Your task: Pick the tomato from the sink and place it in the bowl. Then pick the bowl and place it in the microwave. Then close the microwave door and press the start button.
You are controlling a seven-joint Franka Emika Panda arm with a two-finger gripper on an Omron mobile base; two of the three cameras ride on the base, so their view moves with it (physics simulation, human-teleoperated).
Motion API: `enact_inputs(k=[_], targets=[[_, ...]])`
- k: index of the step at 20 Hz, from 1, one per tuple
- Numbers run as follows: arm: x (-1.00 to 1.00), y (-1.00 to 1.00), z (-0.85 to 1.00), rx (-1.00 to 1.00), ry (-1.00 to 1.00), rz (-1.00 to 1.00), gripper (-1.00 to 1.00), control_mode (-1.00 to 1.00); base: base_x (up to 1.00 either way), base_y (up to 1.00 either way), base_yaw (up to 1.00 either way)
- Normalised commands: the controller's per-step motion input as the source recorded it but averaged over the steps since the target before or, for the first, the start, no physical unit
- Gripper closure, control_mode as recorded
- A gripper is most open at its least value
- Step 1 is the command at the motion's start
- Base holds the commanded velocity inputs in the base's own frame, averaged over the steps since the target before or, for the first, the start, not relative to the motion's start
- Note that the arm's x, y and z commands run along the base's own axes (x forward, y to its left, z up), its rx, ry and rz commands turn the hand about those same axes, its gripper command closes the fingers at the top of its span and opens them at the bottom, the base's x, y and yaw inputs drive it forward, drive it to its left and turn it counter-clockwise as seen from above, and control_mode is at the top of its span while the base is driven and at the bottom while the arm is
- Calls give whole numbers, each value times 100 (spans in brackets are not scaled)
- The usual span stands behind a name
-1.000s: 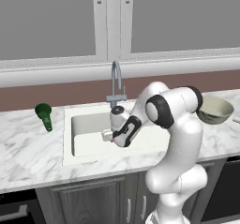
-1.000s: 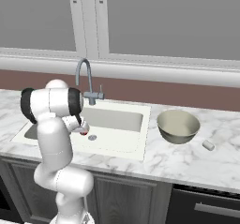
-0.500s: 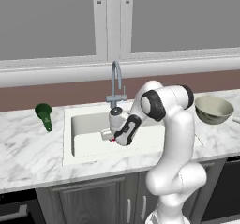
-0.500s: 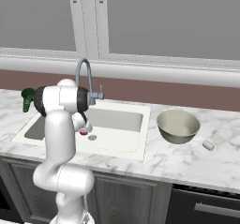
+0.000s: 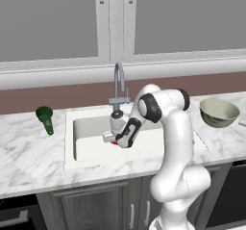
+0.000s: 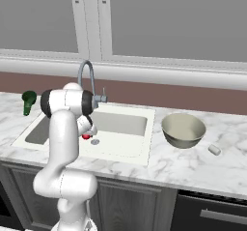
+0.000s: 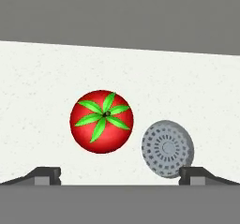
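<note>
in the sink (image 7: 56, 78), round red tomato (image 7: 101, 121), green stem

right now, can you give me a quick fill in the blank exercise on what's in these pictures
1. The tomato lies on the floor of the ____.
2. In the hand view, the round grey ____ sits just beside the tomato.
3. The gripper hangs above the tomato with its jaws ____.
4. The bowl stands on the marble counter, and inside it is ____.

Missing words: sink; drain; open; empty

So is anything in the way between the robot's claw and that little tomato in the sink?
Nothing visible. The open gripper looks straight at the tomato on the sink floor; the drain lies beside it.
</note>
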Motion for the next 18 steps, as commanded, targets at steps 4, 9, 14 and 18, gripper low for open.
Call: enact_inputs(k=[4,9,14,18], targets=[[37,0,-16,0,0,0,-100,-100,0,0,0],[31,2,-9,0,0,0,-100,-100,0,0,0],[21,0,-13,0,0,0,-100,-100,0,0,0],[2,0,-16,0,0,0,-100,-100,0,0,0]])
